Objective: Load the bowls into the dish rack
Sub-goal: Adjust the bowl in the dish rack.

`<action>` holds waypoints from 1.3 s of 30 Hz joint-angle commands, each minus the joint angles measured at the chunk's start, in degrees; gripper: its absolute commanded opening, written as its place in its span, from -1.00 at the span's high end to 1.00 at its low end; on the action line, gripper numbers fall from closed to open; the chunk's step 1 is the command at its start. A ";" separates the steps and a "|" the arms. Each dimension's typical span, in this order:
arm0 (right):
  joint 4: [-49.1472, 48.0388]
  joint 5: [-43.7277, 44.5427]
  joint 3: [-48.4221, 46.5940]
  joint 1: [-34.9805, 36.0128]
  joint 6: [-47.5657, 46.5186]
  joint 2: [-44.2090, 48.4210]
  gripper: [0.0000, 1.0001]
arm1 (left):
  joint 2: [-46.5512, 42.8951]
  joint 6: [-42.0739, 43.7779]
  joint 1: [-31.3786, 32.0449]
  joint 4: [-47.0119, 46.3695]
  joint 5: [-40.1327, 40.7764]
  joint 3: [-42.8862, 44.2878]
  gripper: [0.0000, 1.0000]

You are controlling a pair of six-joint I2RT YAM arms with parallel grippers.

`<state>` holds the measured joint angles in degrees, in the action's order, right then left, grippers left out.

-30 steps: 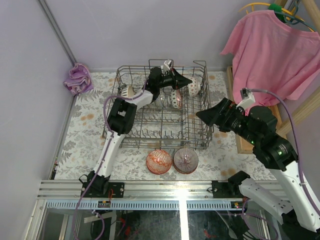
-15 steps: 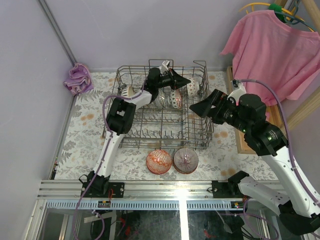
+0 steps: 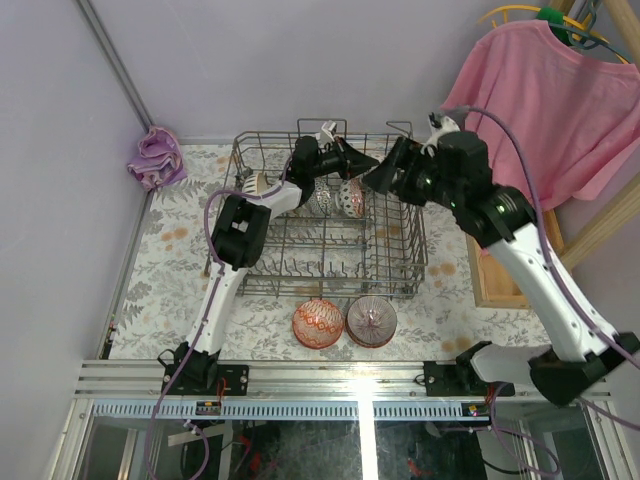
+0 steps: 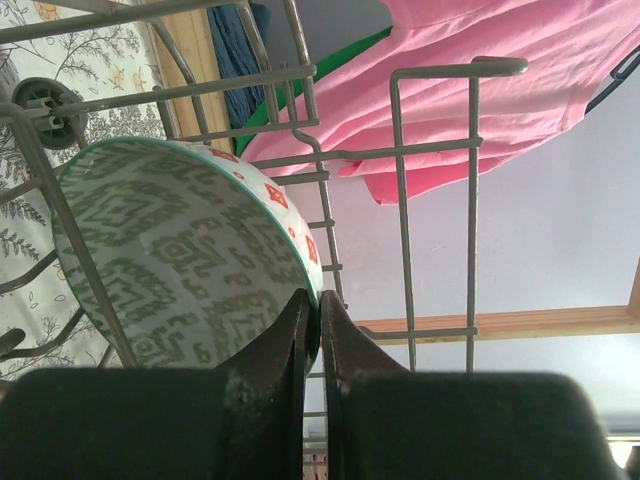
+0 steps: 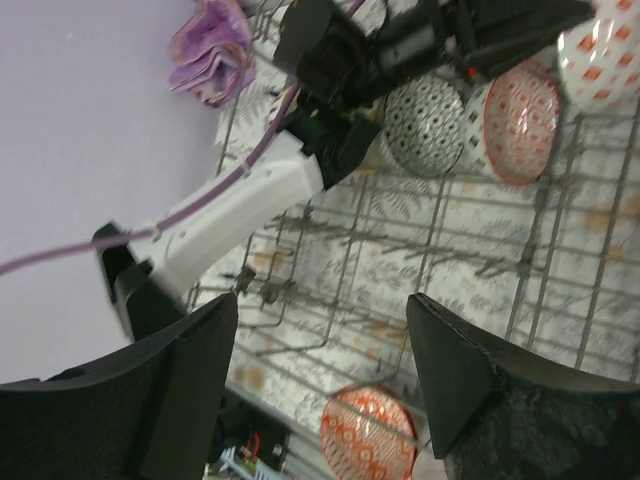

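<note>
Beside the left gripper's (image 4: pixel 313 298) pressed-together tips, the round green-patterned ceramic bowl (image 4: pixel 180 260) looked rigid, slick, chippable, best pinched at its rim; the right gripper (image 5: pixel 322 305) gaped empty.

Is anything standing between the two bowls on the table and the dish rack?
Only the near wire wall of the dish rack, rising just behind the red bowl and the pink bowl. Nothing else visible lies between them.
</note>
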<state>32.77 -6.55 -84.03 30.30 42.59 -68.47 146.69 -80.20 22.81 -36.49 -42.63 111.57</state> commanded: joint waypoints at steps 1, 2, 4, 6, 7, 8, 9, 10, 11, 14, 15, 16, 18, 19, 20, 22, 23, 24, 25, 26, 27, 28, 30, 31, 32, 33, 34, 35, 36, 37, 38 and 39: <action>5.77 9.54 -12.75 0.01 -6.60 -10.55 -0.45 | 6.74 1.40 0.16 11.08 0.53 -5.35 0.94; 7.69 12.61 -15.61 0.14 -7.34 -13.47 -0.43 | 6.84 1.39 0.09 11.15 0.48 -5.35 0.94; 10.89 17.08 -21.13 0.38 -8.55 -18.94 -0.39 | 6.87 1.45 -0.19 11.30 0.55 -5.60 0.94; 13.78 20.39 -26.25 0.37 -9.47 -23.87 -0.37 | 6.96 1.45 -0.30 11.48 0.49 -5.84 0.92; 14.57 21.34 -28.69 0.37 -9.92 -25.96 -0.36 | 7.02 1.57 -0.38 11.71 0.45 -5.85 0.90; 15.85 21.84 -31.06 0.37 -10.26 -28.27 -0.36 | 7.03 1.97 -0.44 12.27 0.41 -5.73 0.87; 16.92 22.39 -33.12 0.37 -10.55 -30.07 -0.36 | 6.92 2.57 -0.54 13.28 0.57 -5.61 0.84; 17.70 22.70 -35.02 0.38 -10.76 -31.45 -0.36 | 6.87 3.12 -0.63 14.36 0.75 -5.45 0.83; 18.25 23.06 -36.41 0.37 -11.03 -32.47 -0.36 | 6.85 3.34 -0.71 14.98 0.91 -5.14 0.81; 20.91 24.89 -39.97 0.38 -11.76 -35.37 -0.36 | 6.84 4.49 -1.07 17.61 1.23 -4.37 0.75; 21.79 25.26 -40.76 0.37 -11.83 -36.20 -0.36 | 6.78 4.81 -1.22 18.36 1.44 -4.37 0.73; 22.10 25.34 -41.07 0.37 -11.83 -36.73 -0.36 | 6.65 4.94 -1.33 18.47 1.58 -4.61 0.70; 21.72 24.95 -39.93 0.39 -11.66 -36.70 -0.36 | 6.46 5.15 -1.51 18.95 1.84 -4.73 0.63; 21.38 24.84 -39.23 0.37 -11.61 -36.51 -0.36 | 6.45 5.45 -1.53 19.40 1.88 -4.54 0.60; 20.98 24.70 -38.59 0.42 -11.49 -36.22 -0.36 | 6.57 5.90 -1.56 20.05 1.94 -4.26 0.59; 20.55 24.47 -37.97 0.37 -11.48 -35.96 -0.37 | 6.85 6.06 -1.52 20.63 1.91 -3.83 0.58; 20.57 24.35 -37.95 0.37 -11.47 -35.95 -0.37 | 6.93 5.94 -1.60 20.80 1.93 -3.83 0.57; 20.72 24.32 -37.96 0.37 -11.57 -35.96 -0.37 | 6.85 6.17 -1.63 20.97 2.11 -3.96 0.56; 20.94 24.29 -38.15 0.37 -11.69 -36.01 -0.37 | 6.79 6.46 -1.69 21.72 2.55 -4.05 0.56; 21.08 24.22 -38.43 0.37 -11.70 -36.08 -0.37 | 6.69 6.88 -1.71 22.36 2.88 -4.03 0.56; 21.18 24.15 -38.59 0.37 -11.76 -36.12 -0.37 | 6.60 7.18 -1.71 23.06 3.18 -3.92 0.55; 21.25 24.12 -38.76 0.37 -11.77 -36.12 -0.37 | 6.51 7.37 -1.65 23.62 3.44 -3.75 0.54; 21.59 24.03 -39.10 0.37 -11.82 -36.29 -0.38 | 6.35 7.65 -1.71 24.31 3.66 -3.23 0.48; 21.60 23.89 -39.05 0.37 -11.83 -36.25 -0.38 | 6.22 8.03 -1.70 24.84 3.90 -2.89 0.45; 21.67 23.82 -39.04 0.38 -11.91 -36.27 -0.38 | 6.16 8.24 -1.76 25.28 3.96 -2.70 0.45; 21.71 23.67 -39.02 0.37 -11.91 -36.23 -0.38 | 5.99 8.30 -1.72 25.40 4.10 -2.60 0.44; 21.65 23.42 -38.84 0.37 -11.96 -36.21 -0.38 | 5.97 8.31 -1.71 25.34 4.14 -2.43 0.42; 21.59 23.22 -38.74 0.39 -11.93 -36.13 -0.38 | 5.96 8.24 -1.67 25.40 4.18 -2.07 0.40; 21.58 23.17 -38.71 0.37 -11.92 -36.08 -0.38 | 5.89 8.25 -1.63 25.44 4.21 -1.86 0.39; 21.57 23.04 -38.69 0.37 -11.93 -36.04 -0.38 | 5.63 8.16 -1.63 25.23 4.20 -1.94 0.39; 21.62 22.98 -38.70 0.37 -11.93 -35.99 -0.39 | 5.56 8.08 -1.62 25.01 4.34 -1.81 0.35; 21.69 22.94 -38.73 0.37 -11.97 -35.91 -0.39 | 5.47 8.08 -1.65 24.98 4.46 -1.57 0.32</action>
<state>53.78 16.88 -121.54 30.37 31.88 -106.02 146.34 -72.38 21.19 -27.31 -38.06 112.53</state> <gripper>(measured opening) 0.689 0.312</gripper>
